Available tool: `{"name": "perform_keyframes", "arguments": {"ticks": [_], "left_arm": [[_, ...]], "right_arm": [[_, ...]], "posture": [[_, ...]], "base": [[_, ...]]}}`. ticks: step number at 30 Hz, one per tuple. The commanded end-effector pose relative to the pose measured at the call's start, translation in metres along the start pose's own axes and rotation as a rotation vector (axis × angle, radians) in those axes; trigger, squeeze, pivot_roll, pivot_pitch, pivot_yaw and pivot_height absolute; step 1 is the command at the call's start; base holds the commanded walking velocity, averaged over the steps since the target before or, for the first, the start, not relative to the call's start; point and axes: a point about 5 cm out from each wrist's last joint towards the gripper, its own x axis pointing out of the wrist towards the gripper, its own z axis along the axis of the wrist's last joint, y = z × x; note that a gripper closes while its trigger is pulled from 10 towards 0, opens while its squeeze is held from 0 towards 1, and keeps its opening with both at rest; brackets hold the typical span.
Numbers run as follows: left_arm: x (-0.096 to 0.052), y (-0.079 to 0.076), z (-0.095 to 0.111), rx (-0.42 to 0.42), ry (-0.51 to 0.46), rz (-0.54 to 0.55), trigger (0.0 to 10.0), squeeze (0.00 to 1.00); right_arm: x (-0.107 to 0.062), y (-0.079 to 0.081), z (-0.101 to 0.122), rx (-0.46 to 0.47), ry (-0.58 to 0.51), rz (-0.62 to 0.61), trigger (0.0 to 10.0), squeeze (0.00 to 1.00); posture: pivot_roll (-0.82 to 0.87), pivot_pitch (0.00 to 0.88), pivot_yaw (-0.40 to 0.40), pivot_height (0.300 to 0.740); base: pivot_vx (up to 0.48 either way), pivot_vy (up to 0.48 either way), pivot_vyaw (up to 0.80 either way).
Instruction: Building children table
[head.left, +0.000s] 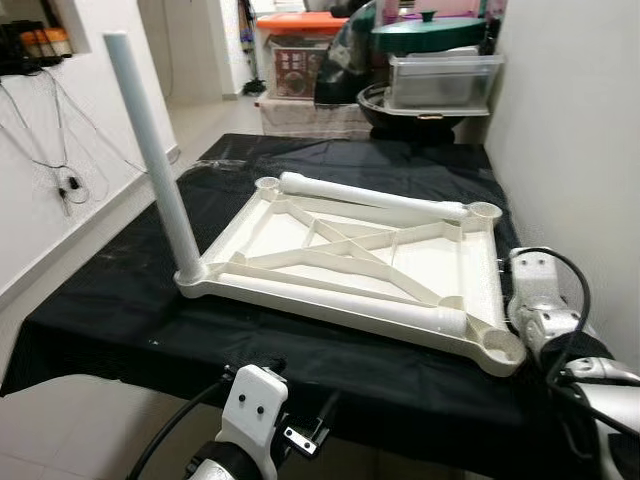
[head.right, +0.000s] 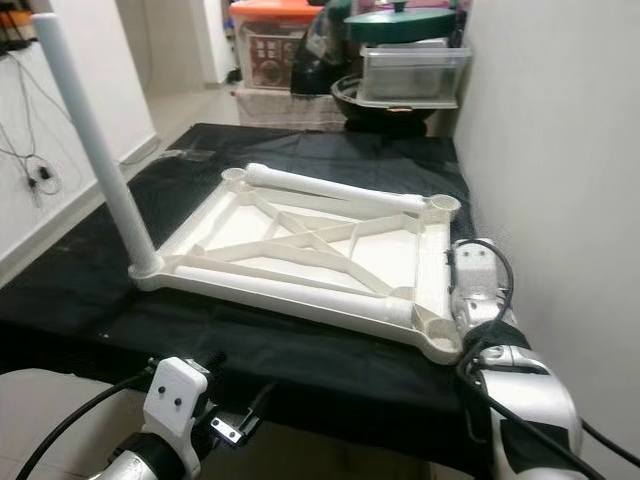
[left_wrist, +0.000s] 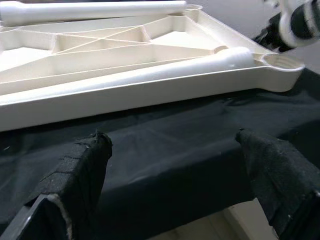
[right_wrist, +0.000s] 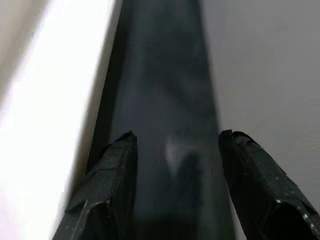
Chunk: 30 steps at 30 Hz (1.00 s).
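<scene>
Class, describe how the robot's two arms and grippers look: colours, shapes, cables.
The left arm ends in a white plastic housing with two dark screw holes, trailing black cables. The right arm is silver-white, rounded, looped by a black cable. Both the left gripper and right gripper have two blunt black, fabric-textured fingers.

Before you the table top (head.left: 350, 255) lies upside down on the cloth-covered surface (head.left: 120, 300). One leg (head.left: 152, 160) stands upright in its near left corner socket. A second leg (head.left: 375, 198) lies along the far edge, a third (head.left: 350, 297) along the near edge (both resting on the frame). The right arm (head.left: 545, 310) sits just beside the right edge, between it and the wall (head.left: 570, 130). Behind the surface, well apart, storage boxes (head.left: 440, 80) and a crate (head.left: 300, 55) are stacked.
</scene>
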Motion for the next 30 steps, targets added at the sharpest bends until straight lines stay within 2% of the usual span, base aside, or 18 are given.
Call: {"name": "perform_keyframes", "arguments": {"ticks": [1,3,4,5,7,8,11,14,15,17,18,20,21,23,24,27,29,30], "left_arm": [[-0.001,0.0,0.0,-0.003,0.009,0.003,10.0,0.0],[-0.001,0.0,0.0,-0.003,0.009,0.003,10.0,0.0],[0.002,0.001,0.0,-0.001,0.008,0.006,10.0,0.0],[0.002,0.001,0.0,-0.001,0.008,0.006,10.0,0.0],[0.006,0.002,-0.001,0.002,0.007,0.014,10.0,0.0],[0.006,0.002,-0.001,0.002,0.007,0.014,10.0,0.0],[0.012,0.005,-0.003,0.009,0.001,0.017,10.0,0.0],[0.014,0.006,-0.003,0.01,0.001,0.018,10.0,0.0],[0.016,0.007,-0.004,0.014,-0.003,0.021,10.0,0.0],[0.016,0.007,-0.004,0.014,-0.003,0.021,10.0,0.0],[0.019,0.008,-0.004,0.018,-0.007,0.024,10.0,0.0],[0.019,0.008,-0.004,0.018,-0.007,0.024,10.0,0.0],[0.022,0.01,-0.004,0.028,-0.018,0.031,10.0,0.0],[0.022,0.01,-0.004,0.028,-0.018,0.031,10.0,0.0],[0.027,0.013,-0.004,0.042,-0.027,0.041,10.0,0.0],[0.037,0.018,-0.007,0.056,-0.031,0.051,10.0,0.0],[0.037,0.018,-0.007,0.056,-0.031,0.051,10.0,0.0],[0.04,0.02,-0.008,0.057,-0.031,0.054,10.0,0.0]], "right_arm": [[-0.002,0.04,-0.009,-0.038,0.039,0.226,10.0,0.0],[-0.002,0.04,-0.009,-0.038,0.039,0.226,10.0,0.0],[-0.005,0.058,-0.004,-0.081,0.007,0.364,10.0,0.0],[-0.005,0.058,-0.004,-0.081,0.007,0.364,10.0,0.0],[-0.011,0.077,0.007,-0.132,-0.063,0.494,10.0,0.0],[-0.011,0.077,0.007,-0.132,-0.063,0.494,10.0,0.0],[-0.017,0.089,0.028,-0.063,-0.132,0.478,10.0,0.0],[-0.018,0.092,0.032,-0.046,-0.137,0.471,10.0,0.0],[-0.022,0.101,0.037,-0.035,-0.148,0.482,10.0,0.0],[-0.022,0.101,0.037,-0.035,-0.148,0.482,10.0,0.0],[-0.026,0.111,0.043,-0.009,-0.163,0.503,10.0,0.0],[-0.026,0.111,0.043,-0.009,-0.163,0.503,10.0,0.0],[-0.033,0.125,0.051,0.018,-0.193,0.546,10.0,0.0],[-0.033,0.125,0.051,0.018,-0.193,0.546,10.0,0.0],[-0.041,0.14,0.056,0.026,-0.217,0.603,10.0,0.0],[-0.041,0.142,0.054,0.041,-0.239,0.563,10.0,0.0],[-0.041,0.142,0.054,0.041,-0.239,0.563,10.0,0.0],[-0.035,0.129,0.053,0.038,-0.26,0.475,10.0,0.0]], "posture": [[0.16,0.069,-0.004,0.74],[0.16,0.069,-0.004,0.74],[0.16,0.057,-0.01,0.74],[0.16,0.057,-0.01,0.74],[0.14,0.035,-0.014,0.74],[0.14,0.035,-0.014,0.74],[0.13,0.004,-0.018,0.74],[0.13,0.0,-0.02,0.74],[0.13,0.0,-0.025,0.74],[0.13,0.0,-0.025,0.74],[0.13,0.0,-0.032,0.74],[0.13,0.0,-0.032,0.74],[0.13,0.0,-0.038,0.74],[0.13,0.0,-0.038,0.74],[0.12,0.0,-0.05,0.74],[0.12,0.0,-0.055,0.74],[0.12,0.0,-0.055,0.74],[0.11,0.0,-0.056,0.74]], "base": [[0.0,0.0,0.0],[0.0,0.0,0.0],[0.0,0.0,0.0],[0.0,0.0,0.0],[0.0,0.0,0.0],[0.0,0.0,0.0],[0.0,0.0,0.0],[0.0,0.0,0.0],[0.0,0.0,0.0],[0.0,0.0,0.0],[0.0,0.0,0.0],[0.0,0.0,0.0],[0.0,0.0,0.0],[0.0,0.0,0.0],[0.0,0.0,0.0],[0.0,0.0,0.0],[0.0,0.0,0.0],[0.0,0.0,0.0]]}}
